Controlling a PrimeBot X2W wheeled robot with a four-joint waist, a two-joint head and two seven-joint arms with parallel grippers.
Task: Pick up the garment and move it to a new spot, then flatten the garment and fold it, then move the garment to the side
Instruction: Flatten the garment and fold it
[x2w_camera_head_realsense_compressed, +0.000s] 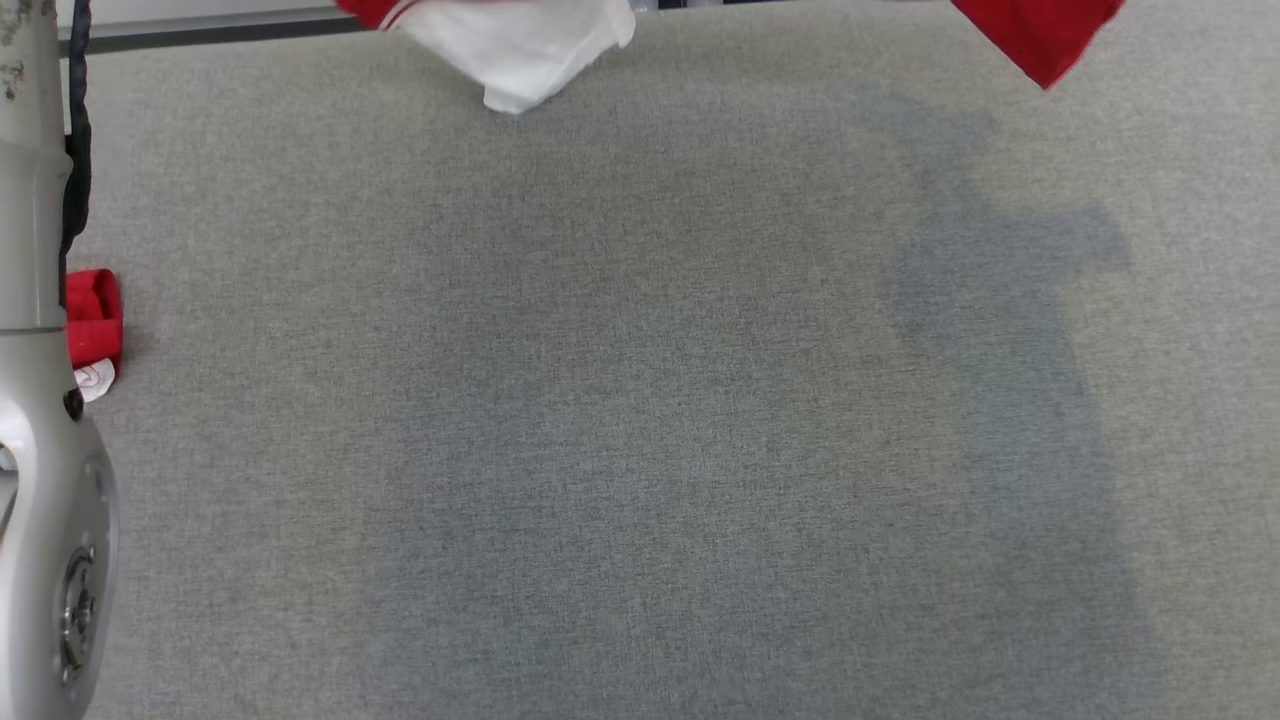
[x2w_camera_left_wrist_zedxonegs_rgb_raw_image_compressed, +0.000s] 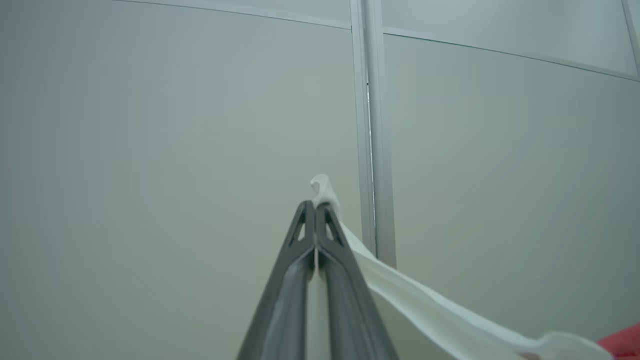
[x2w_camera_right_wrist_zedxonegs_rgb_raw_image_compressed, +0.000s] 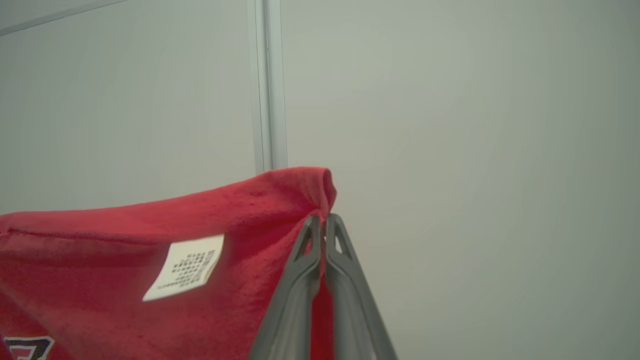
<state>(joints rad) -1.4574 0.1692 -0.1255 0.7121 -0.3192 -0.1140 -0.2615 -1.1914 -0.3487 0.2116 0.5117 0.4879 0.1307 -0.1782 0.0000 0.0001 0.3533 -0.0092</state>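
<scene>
Down at the robot's left side a pale forearm (x2w_camera_head_realsense_compressed: 40, 450) stands close, with a red bundle (x2w_camera_head_realsense_compressed: 92, 318) just beside it on the grey table (x2w_camera_head_realsense_compressed: 640, 400); what that bundle is I cannot tell. Further out the table runs on under a broad shadow (x2w_camera_head_realsense_compressed: 1000, 300), cast, I would say, by the garment (x2w_camera_head_realsense_compressed: 520, 50) held up over its far edge. The left gripper (x2w_camera_left_wrist_zedxonegs_rgb_raw_image_compressed: 316, 205) is pinched tight on a white corner and the right gripper (x2w_camera_right_wrist_zedxonegs_rgb_raw_image_compressed: 324, 218) is clamped on a red hem near the label (x2w_camera_right_wrist_zedxonegs_rgb_raw_image_compressed: 185, 267), so the cloth hangs spread between them. My guess is that it is stretched this way so it can be carried across and laid flat. Behind everything stands a plain wall (x2w_camera_left_wrist_zedxonegs_rgb_raw_image_compressed: 150, 150)
</scene>
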